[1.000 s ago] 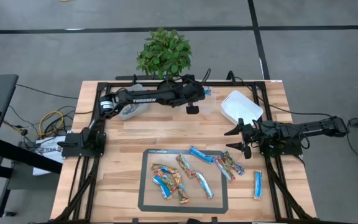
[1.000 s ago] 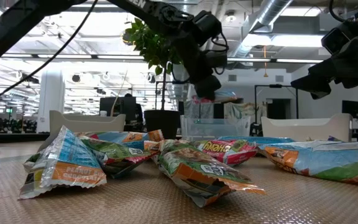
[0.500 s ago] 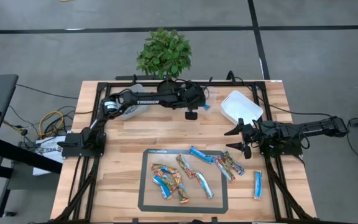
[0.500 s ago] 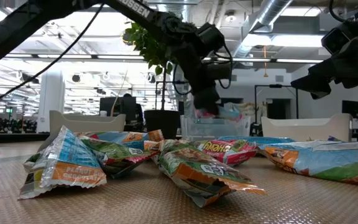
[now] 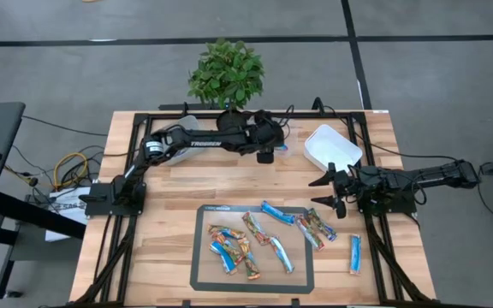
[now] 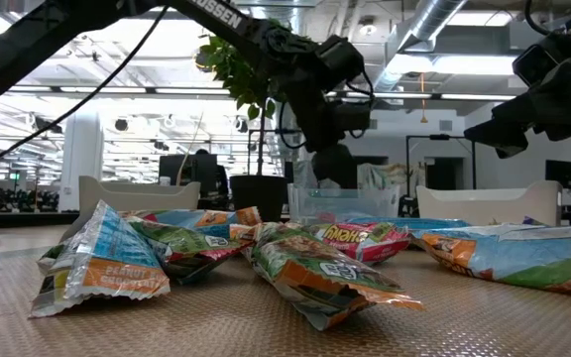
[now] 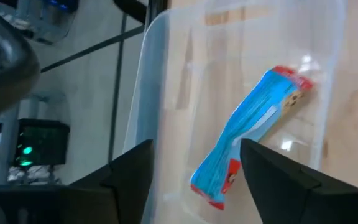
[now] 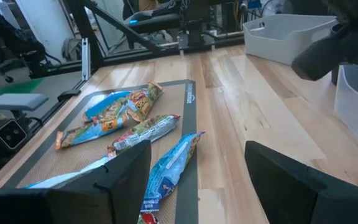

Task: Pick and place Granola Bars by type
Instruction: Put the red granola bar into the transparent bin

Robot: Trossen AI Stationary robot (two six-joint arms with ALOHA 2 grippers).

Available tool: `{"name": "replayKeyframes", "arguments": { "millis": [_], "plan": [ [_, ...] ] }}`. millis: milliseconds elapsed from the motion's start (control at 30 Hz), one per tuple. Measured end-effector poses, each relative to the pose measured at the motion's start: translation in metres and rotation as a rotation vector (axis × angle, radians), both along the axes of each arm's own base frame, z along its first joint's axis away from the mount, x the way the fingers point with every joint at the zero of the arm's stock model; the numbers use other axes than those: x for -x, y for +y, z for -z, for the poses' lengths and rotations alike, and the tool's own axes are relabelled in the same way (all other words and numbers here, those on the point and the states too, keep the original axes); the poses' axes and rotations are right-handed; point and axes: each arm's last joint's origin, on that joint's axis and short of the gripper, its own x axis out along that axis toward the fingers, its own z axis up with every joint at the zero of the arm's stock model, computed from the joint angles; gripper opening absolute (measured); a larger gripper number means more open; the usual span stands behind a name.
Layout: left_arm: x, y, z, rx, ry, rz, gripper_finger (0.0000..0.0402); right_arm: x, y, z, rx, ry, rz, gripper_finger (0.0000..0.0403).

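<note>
Several wrapped granola bars (image 5: 255,239), blue-and-white and multicoloured, lie on a dark mat (image 5: 205,278) near the table's front edge; one blue bar (image 5: 355,254) lies right of the mat. A single blue bar (image 7: 247,134) lies flat on the floor of a clear tub (image 7: 166,74) at the far middle of the table. My left gripper (image 7: 194,186) hangs open just above that tub (image 6: 340,203), touching nothing. My right gripper (image 5: 328,190) waits open above the table's right side, its fingers (image 8: 123,180) apart.
A white tub (image 5: 332,145) stands at the far right and another tub (image 5: 181,151) at the far left under my left arm. A potted plant (image 5: 227,75) stands on the table at its far edge. Bare wood lies between the mat and the tubs.
My left gripper has sunk a little toward the clear tub and opened, letting go of the blue bar. The bar has dropped from between the fingers and now lies in the tub.
</note>
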Motion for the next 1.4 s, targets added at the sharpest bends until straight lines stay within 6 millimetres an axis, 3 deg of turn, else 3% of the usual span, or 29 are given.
{"name": "replayKeyframes", "arguments": {
  "millis": [300, 600, 800, 1000, 1300, 1400],
  "plan": [
    [-0.005, -0.06, -0.023, -0.048, -0.022, 0.066, 0.022, 0.0, 0.0, 0.0, 0.0, 0.0, 0.0, 0.0256],
    [0.002, -0.1, -0.033, 0.156, -0.034, 0.162, 0.021, 0.0, 0.0, 0.0, 0.0, 0.001, 0.0, 0.0256],
    [0.008, -0.12, -0.021, 0.332, 0.032, 0.234, 0.021, 0.0, 0.0, 0.0, 0.0, 0.0, 0.0, 0.0256],
    [0.017, -0.15, 0.005, 0.359, 0.117, 0.316, 0.021, 0.0, 0.0, 0.0, 0.0, 0.0, 0.0, 0.0256],
    [0.072, -0.188, 0.041, 0.414, 0.099, 0.296, 0.021, 0.0, 0.0, 0.0, 0.0, 0.0, 0.0, 0.0256],
    [0.086, -0.203, 0.04, 0.388, 0.127, 0.337, 0.021, 0.0, 0.0, 0.0, 0.0, -0.001, 0.0, 0.0256]
  ]
}}
